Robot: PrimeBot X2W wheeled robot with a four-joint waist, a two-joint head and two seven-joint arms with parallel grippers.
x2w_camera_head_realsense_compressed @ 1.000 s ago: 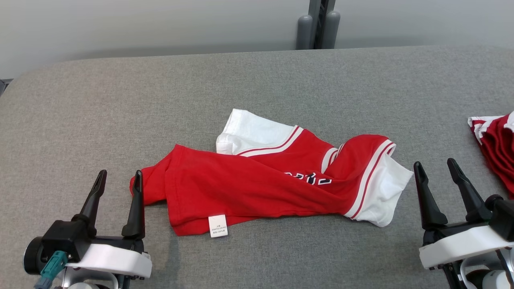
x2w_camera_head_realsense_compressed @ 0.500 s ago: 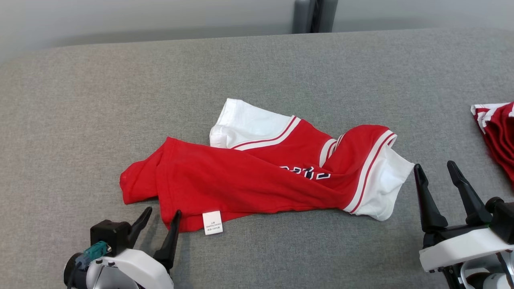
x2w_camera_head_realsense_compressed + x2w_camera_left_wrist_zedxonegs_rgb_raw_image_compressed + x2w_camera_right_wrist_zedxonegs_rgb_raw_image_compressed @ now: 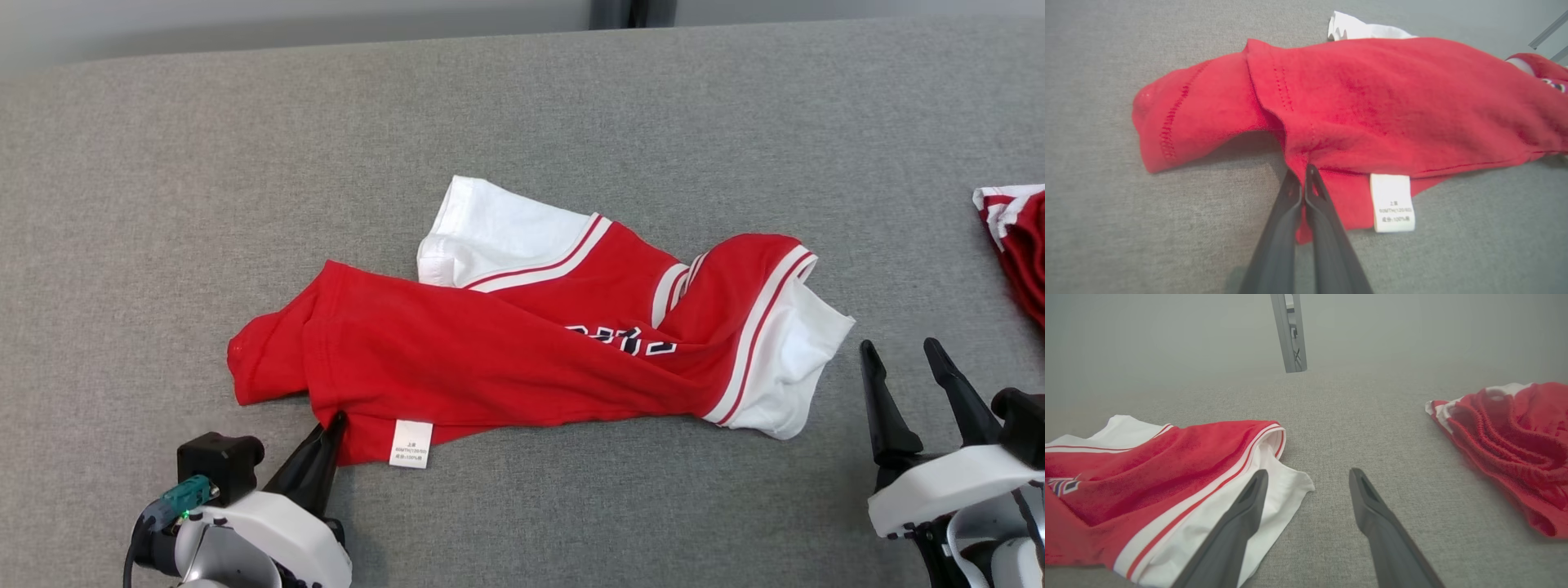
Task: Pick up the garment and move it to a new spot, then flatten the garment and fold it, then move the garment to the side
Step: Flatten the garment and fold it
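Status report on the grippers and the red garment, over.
Left gripper shut on near hem of red garment. Right gripper open, empty, beside its white sleeve. Garment lies crumpled, not yet lifted. Second red garment far right, clear of it.

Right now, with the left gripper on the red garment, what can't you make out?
Lettering on the red garment: head view, a fold covers most of it.
Care label: left wrist view, print too small.
Second red garment: head view, cut off by the right edge.
Left gripper, shut on the red garment: left wrist view, its fingers hide how much cloth is pinched.
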